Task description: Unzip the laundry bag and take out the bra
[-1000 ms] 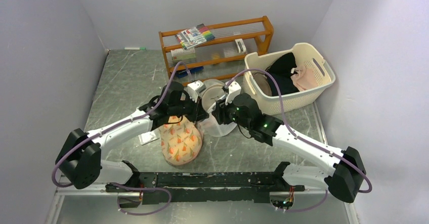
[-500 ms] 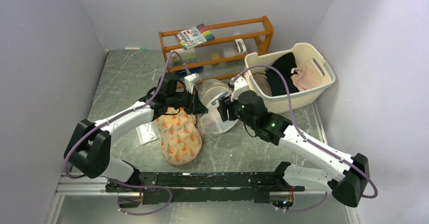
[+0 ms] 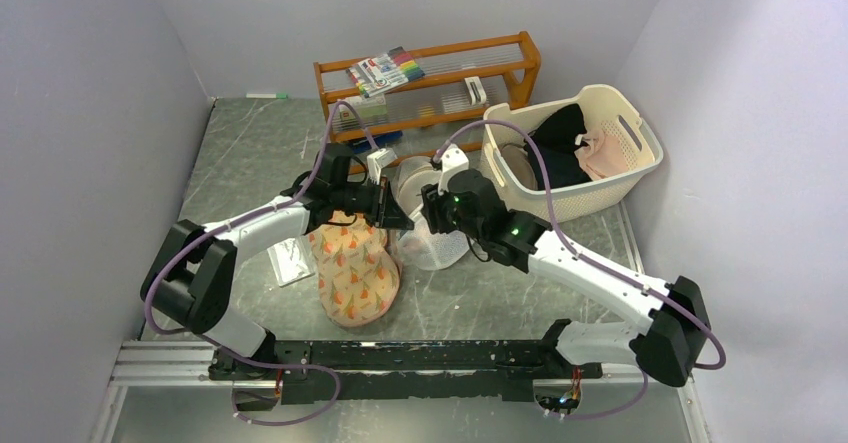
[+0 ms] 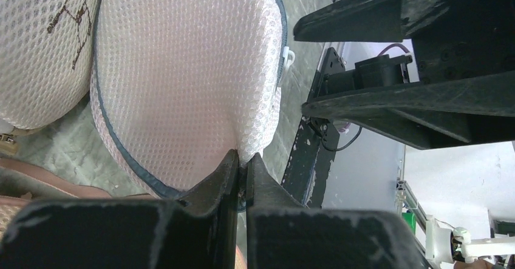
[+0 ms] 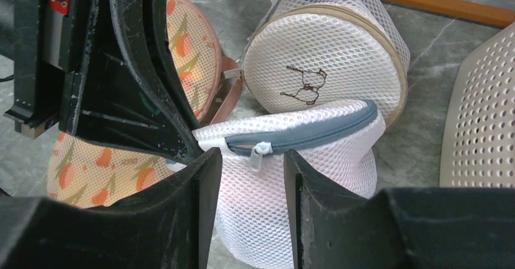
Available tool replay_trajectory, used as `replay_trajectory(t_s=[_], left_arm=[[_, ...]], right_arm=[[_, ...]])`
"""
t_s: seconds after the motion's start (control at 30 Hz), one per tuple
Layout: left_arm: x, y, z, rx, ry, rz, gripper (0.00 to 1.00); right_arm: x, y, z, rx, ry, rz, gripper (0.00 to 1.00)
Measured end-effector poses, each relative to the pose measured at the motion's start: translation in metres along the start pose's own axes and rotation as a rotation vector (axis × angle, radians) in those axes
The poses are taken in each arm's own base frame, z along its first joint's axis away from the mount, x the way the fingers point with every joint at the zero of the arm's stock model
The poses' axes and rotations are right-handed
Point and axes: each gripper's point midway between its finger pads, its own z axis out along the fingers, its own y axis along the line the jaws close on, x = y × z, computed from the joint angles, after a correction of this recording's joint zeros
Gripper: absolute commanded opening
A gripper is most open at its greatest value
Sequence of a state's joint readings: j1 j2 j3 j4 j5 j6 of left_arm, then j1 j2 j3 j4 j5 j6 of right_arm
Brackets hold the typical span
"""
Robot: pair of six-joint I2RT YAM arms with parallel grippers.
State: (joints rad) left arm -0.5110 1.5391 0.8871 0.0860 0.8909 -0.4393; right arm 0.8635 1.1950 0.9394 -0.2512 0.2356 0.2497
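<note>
A grey marbled table sat between pale walls, and the laundry bag was near its middle, a little toward the far edge, largely covered by both arms from above. The right wrist view showed it on edge with its grey zipper on top, running left to right toward the basket. The zip was closed as far as could be seen. The white pull hung between the spread fingers of the right gripper. The left wrist view showed the left gripper pinched tight on the mesh rim. A round bag with dark print crowded in just behind, a peach floral pouch lay to the left, and a wooden rack stood at the far edge.
</note>
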Motion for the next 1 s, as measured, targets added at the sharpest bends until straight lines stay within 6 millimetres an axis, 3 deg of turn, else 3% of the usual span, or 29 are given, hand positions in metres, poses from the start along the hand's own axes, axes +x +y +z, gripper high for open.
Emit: replay_trajectory(t_s=[0.5, 0.7, 0.93, 1.0], left_arm=[[-0.002, -0.003, -0.002, 0.011, -0.003, 0.008, 0.07], [-0.002, -0.005, -0.003, 0.013, -0.006, 0.015, 0.07], [-0.004, -0.005, -0.003, 0.015, -0.012, 0.023, 0.07], [-0.004, -0.005, -0.003, 0.015, -0.012, 0.023, 0.07]], right_arm=[[0.008, -0.004, 0.015, 0.046, 0.026, 0.007, 0.32], [0.017, -0.01, 0.024, 0.088, 0.051, 0.017, 0.19], [0.012, -0.014, 0.025, 0.128, 0.034, 0.045, 0.14], [0.011, -0.015, 0.024, 0.14, 0.031, 0.049, 0.06]])
